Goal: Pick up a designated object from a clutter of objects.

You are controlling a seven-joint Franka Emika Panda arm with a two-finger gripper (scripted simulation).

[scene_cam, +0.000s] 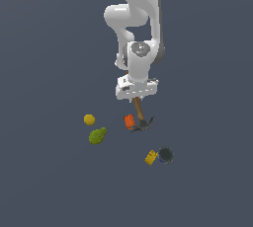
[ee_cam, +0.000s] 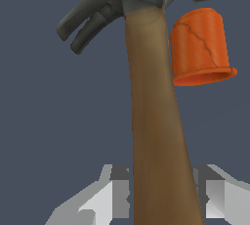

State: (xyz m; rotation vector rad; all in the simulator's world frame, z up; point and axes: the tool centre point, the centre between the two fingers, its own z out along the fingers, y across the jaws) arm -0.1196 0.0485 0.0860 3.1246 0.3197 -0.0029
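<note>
All I've got around me is floor (scene_cam: 44, 186): flat, slate-blue, the same plain colour right out to every edge.

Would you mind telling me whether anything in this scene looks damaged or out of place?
The orange-red cup shows a dark crack-like line across its wall in the wrist view, and it lies right beside the hammer head. The gripper straddles the hammer's handle. Nothing else stands out.
</note>
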